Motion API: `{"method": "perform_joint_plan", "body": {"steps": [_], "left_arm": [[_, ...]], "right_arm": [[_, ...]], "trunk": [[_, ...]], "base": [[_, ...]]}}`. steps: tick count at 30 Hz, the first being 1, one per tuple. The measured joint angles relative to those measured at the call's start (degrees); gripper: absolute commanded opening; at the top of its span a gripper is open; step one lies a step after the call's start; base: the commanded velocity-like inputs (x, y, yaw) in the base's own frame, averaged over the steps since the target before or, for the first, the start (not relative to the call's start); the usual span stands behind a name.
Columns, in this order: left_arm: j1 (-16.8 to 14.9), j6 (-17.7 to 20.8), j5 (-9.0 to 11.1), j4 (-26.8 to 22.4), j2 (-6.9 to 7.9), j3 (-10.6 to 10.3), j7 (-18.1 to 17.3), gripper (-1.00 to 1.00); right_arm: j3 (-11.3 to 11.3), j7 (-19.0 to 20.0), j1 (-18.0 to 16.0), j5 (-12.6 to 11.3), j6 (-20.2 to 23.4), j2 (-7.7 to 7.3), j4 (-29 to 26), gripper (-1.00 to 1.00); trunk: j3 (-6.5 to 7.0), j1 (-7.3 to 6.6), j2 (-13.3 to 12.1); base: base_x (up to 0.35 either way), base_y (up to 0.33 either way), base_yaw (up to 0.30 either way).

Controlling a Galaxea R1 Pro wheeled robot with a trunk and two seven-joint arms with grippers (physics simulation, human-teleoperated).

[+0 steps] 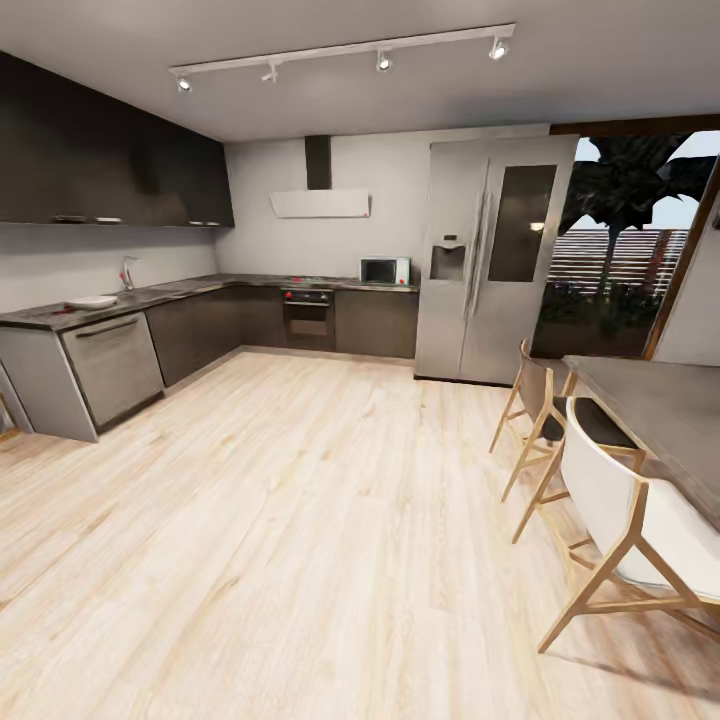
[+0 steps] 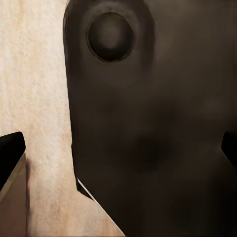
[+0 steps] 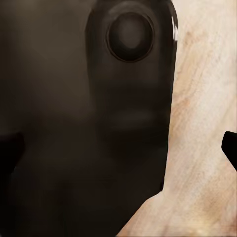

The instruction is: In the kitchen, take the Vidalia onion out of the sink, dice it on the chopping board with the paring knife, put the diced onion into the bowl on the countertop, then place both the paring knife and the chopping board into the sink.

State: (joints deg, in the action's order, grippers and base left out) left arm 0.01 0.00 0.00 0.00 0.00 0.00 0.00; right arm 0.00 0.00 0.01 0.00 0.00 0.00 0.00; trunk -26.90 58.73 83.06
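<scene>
Two chairs (image 1: pixel 590 470) stand along the right bench (image 1: pixel 660 400); bare floor (image 1: pixel 300 520) lies before the far sink (image 1: pixel 120 290). Neither hand's opening can be told.

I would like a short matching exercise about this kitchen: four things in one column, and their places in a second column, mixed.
Things:
1. microwave
2. fridge
3. white plate-like dish
4. wooden chairs

Places:
A. beside the table at the right
B. on the far counter, left of the fridge
C. on the left counter, near the tap
D. against the far wall, beside the window

Pairs: 1-B, 2-D, 3-C, 4-A
</scene>
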Motion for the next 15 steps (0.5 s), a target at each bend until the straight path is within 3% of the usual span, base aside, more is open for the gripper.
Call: {"method": "perform_joint_plan", "body": {"steps": [8,15], "left_arm": [[0.2,-0.1,0.1,0.1,-0.08,0.2,-0.1,1.00],[0.1,-0.1,0.1,0.1,-0.15,0.2,-0.1,1.00]], "right_arm": [[0.2,-0.1,-0.1,0.1,-0.2,2.46,-1.2,1.00],[0.1,-0.1,-0.1,0.1,-0.2,2.71,-1.2,1.00]], "trunk": [[0.01,0.00,0.0],[0.01,0.00,0.0]], "base": [[0.000,0.000,0.000],[0.000,0.000,0.000]]}}
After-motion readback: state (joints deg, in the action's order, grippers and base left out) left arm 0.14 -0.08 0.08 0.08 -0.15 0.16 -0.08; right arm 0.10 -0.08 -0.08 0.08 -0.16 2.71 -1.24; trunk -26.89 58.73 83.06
